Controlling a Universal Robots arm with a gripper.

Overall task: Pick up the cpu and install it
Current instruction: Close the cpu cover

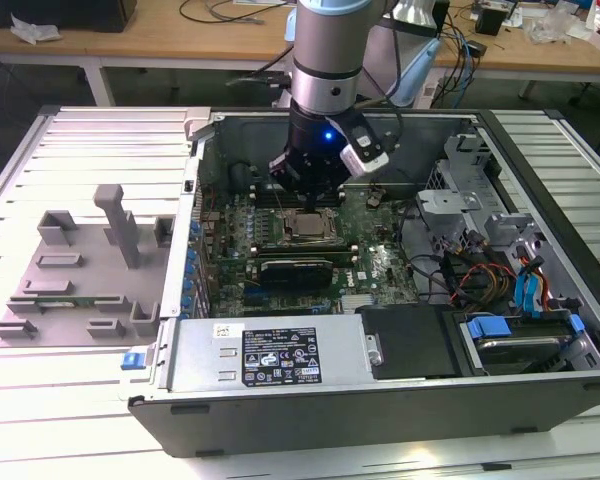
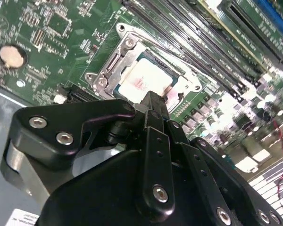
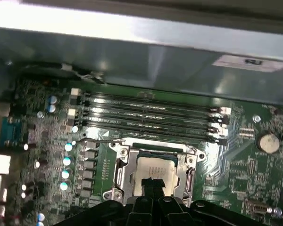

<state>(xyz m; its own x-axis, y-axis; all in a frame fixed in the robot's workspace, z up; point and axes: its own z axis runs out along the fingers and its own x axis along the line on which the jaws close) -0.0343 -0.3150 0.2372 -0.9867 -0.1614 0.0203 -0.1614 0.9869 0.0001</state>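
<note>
While gripper (image 3: 153, 184) hovers over socket (image 3: 119, 173), cpu (image 3: 153, 167) lies flat, seemingly square to it; grip unclear.

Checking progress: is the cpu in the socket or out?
In: the shiny silver square cpu lies flat within the dark metal-edged socket frame.

A pale slatted worktop (image 1: 80, 140) is filling the foreground, and bright light is glaring off its slats at the exterior view's left. Behind it, a wooden desk (image 1: 180, 40) on white legs (image 1: 98, 82) is running along the back, carrying loose black cables (image 1: 220, 12) and crumpled white wrapping (image 1: 35, 28). Dark floor (image 1: 180, 85) is showing beneath the desk.
</note>
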